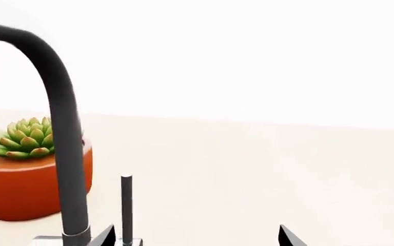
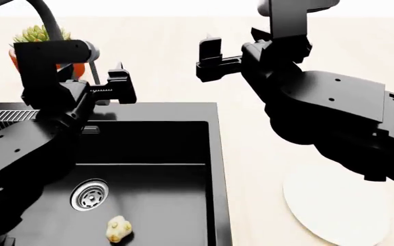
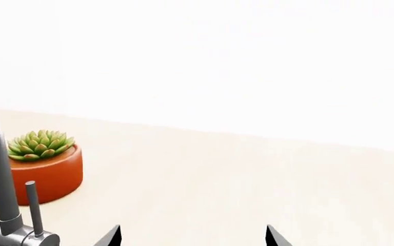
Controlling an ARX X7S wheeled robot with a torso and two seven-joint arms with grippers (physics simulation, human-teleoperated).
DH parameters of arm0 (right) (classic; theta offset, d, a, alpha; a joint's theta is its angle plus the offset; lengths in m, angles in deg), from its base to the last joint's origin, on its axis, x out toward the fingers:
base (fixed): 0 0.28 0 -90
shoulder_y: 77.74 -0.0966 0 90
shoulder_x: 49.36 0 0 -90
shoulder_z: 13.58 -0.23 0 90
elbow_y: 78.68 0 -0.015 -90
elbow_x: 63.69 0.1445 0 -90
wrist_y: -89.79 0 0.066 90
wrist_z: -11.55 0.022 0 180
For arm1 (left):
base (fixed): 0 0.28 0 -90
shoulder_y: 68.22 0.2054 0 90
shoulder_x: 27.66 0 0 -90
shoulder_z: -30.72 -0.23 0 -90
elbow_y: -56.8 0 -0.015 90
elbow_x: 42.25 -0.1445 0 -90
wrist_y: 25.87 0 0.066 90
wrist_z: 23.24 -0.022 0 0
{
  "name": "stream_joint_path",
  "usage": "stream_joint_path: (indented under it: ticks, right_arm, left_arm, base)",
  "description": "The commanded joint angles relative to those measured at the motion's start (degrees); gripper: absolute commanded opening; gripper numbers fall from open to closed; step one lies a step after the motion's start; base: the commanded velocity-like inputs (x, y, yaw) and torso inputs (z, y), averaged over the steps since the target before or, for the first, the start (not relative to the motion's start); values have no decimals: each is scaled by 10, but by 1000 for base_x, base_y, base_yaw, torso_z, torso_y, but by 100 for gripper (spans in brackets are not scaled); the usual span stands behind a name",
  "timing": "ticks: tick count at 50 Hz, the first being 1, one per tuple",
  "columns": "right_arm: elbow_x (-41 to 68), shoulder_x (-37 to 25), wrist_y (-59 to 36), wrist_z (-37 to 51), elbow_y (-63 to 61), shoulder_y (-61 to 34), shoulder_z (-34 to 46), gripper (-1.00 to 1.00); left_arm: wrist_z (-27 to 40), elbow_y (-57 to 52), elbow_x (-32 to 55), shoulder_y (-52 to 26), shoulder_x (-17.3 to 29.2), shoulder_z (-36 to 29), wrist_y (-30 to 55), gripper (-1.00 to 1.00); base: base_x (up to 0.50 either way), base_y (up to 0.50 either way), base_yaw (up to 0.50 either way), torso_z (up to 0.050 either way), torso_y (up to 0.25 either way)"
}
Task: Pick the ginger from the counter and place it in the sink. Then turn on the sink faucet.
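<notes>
At the lower left of the head view, the ginger (image 2: 118,228) lies in the sink (image 2: 162,154) near its drain, so placing looks done. The left claw (image 2: 118,84), spread wide and empty, hangs beside the sink faucet (image 1: 63,148); turning it on remains. The right claw (image 2: 211,56) is also spread wide, empty.

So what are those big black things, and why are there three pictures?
They are a robot's two arms, drawn by a computer. The big picture looks down from its head. The other two come from small cameras near each gripper. The left gripper is open, right by the faucet's thin lever. The right gripper is open too, holding nothing. The ginger already lies in the black sink, near the drain. On the counter sit a potted succulent and a white plate.
</notes>
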Motion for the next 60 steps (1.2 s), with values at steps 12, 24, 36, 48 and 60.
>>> stream_joint_path:
  ticks: [12, 24, 36, 48, 60]
  right_arm:
    - [-4, -10, 11, -6, -5, 16, -4, 100]
    - [-10, -9, 14, -13, -1, 23, -3, 100]
    - [-13, -9, 21, -19, 0, 36, -2, 100]
    - [-16, -13, 23, -25, 2, 45, -1, 100]
    - [-17, -13, 26, -27, 2, 49, -2, 100]
  left_arm:
    - [-37, 67, -46, -7, -7, -10, -47, 100]
    - [-92, 149, -76, -21, -18, -21, -94, 100]
    - [-133, 220, -115, -21, -32, -43, -140, 100]
    - [-151, 321, -159, -37, -48, -55, -190, 100]
    - [-183, 376, -170, -51, -60, -56, -227, 100]
  base:
    - [0, 0, 0, 0, 0]
    - [0, 0, 0, 0, 0]
    - [0, 0, 0, 0, 0]
    - [0, 0, 0, 0, 0]
    - [0, 0, 0, 0, 0]
